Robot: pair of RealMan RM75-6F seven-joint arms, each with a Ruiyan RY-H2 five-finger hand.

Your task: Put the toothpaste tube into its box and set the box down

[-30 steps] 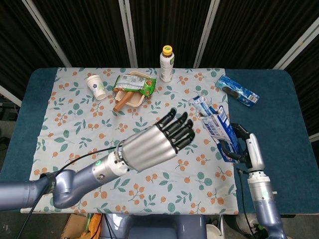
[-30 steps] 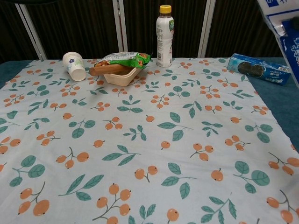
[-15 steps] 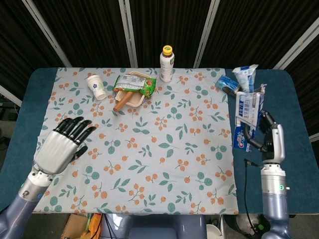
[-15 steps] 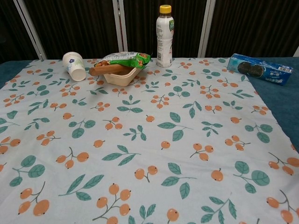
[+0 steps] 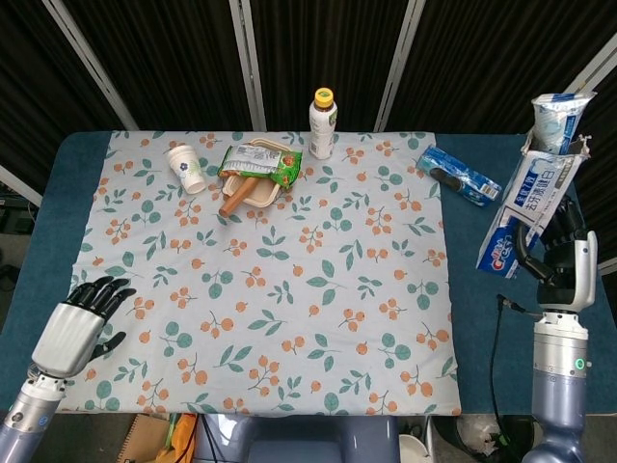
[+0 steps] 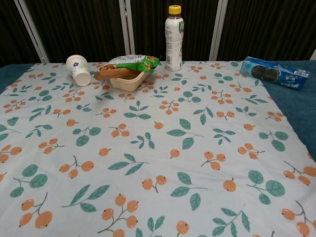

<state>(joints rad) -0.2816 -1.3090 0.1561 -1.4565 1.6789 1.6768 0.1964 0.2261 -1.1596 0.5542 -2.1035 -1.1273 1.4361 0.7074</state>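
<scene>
In the head view my right hand (image 5: 557,253) holds the blue and white toothpaste box (image 5: 526,214) upright in the air, over the dark blue table edge at the far right. The toothpaste tube (image 5: 557,114) sticks out of the box's open top, its flat crimped end uppermost. My left hand (image 5: 75,329) hangs at the lower left, over the cloth's left edge, fingers apart and holding nothing. The chest view shows neither hand, box nor tube.
On the floral cloth (image 5: 289,289) at the back stand a drink bottle (image 5: 322,122), a tipped paper cup (image 5: 185,167) and a bowl with a green snack bag (image 5: 255,169). A blue cookie pack (image 5: 460,175) lies on the dark table at the back right.
My right hand has lifted the box with the tube up and to the right, away from the cloth. My left arm has drawn back from the table's middle to the lower left.
</scene>
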